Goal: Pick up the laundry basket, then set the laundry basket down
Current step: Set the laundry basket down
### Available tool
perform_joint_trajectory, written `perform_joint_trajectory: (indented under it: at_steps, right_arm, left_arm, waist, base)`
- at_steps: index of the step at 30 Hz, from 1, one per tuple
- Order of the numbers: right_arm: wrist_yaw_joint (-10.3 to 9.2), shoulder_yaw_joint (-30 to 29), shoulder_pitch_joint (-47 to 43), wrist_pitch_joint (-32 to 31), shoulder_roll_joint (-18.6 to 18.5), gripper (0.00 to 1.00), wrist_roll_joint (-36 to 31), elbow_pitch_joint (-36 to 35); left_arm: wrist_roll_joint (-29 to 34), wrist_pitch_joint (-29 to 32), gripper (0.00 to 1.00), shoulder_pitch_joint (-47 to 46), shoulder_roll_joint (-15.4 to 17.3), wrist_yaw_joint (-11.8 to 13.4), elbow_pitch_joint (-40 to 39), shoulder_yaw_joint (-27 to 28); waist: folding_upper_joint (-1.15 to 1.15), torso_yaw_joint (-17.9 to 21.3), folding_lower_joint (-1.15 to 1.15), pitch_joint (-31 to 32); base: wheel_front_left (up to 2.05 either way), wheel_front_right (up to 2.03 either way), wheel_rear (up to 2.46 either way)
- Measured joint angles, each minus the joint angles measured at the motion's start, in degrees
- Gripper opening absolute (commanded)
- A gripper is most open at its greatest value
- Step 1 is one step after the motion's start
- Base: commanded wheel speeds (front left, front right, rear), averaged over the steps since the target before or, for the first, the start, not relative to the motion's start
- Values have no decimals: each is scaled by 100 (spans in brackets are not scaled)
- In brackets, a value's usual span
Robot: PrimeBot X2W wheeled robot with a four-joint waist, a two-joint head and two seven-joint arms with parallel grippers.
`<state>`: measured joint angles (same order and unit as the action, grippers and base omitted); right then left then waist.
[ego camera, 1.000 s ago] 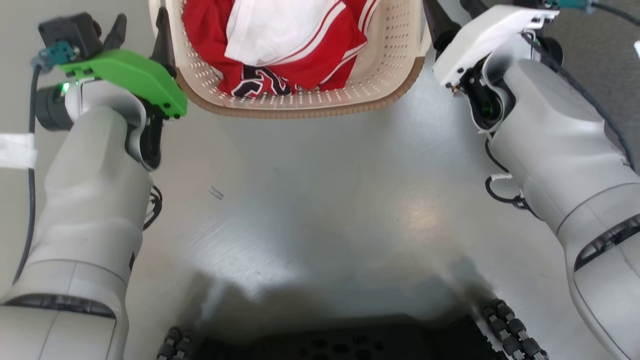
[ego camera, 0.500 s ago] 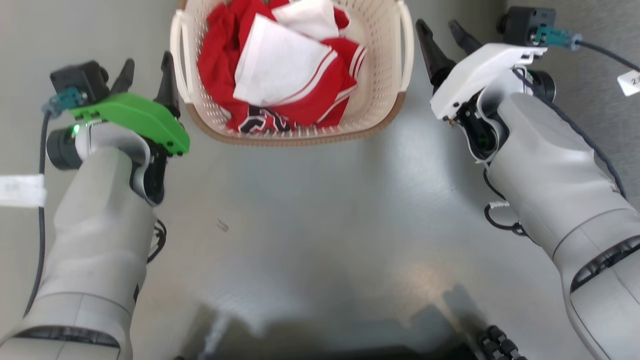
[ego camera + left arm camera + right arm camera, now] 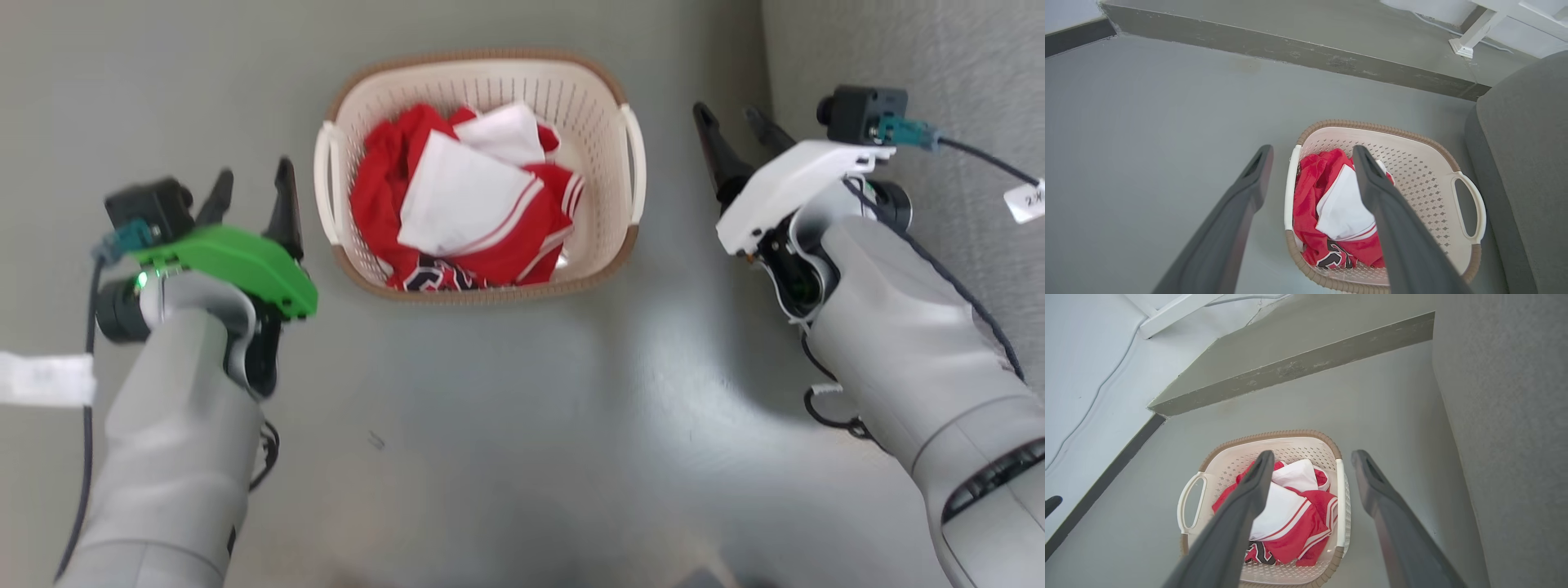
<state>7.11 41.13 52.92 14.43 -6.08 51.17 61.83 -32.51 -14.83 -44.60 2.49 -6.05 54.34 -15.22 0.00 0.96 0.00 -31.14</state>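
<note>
The laundry basket (image 3: 600,114) stands on the grey floor, cream-white and perforated with a brown rim, and holds red and white clothes (image 3: 457,204). My left gripper (image 3: 255,170) is open, left of the basket's left handle (image 3: 324,188) and apart from it. To the right of the right handle (image 3: 637,167) my right gripper (image 3: 725,111) is open too, touching nothing. The left wrist view looks down past the left gripper (image 3: 1311,149) onto the basket (image 3: 1412,175). The right gripper (image 3: 1312,453) hangs to the right of the basket (image 3: 1231,463).
A grey upholstered seat (image 3: 898,49) stands just right of the basket, also seen in the left wrist view (image 3: 1527,163). Behind the basket runs a raised grey step (image 3: 1290,49) with a white furniture leg (image 3: 1470,36) on it. Bare floor (image 3: 522,425) lies in front.
The head view has pulled back, so the whole basket now shows, smaller and lower in the picture. Both open grippers stand farther from its handles than a second ago.
</note>
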Motion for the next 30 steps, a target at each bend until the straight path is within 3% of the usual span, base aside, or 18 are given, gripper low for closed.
perform_joint_trajectory:
  at_steps: [16,30]
  right_arm:
    - [0,-426,-1079,0,-94,100,-358,-624]
    - [-69,-1088,-1923,0,-289,100,-1055,-2008]
  left_arm:
    - [197,14,100,1108,25,-49,-615,214]
    - [482,14,100,2052,83,-51,-1807,648]
  waist:
    - [0,-90,0,1307]
    - [0,-58,0,2202]
  base:
    - [0,0,0]
    - [0,0,0]
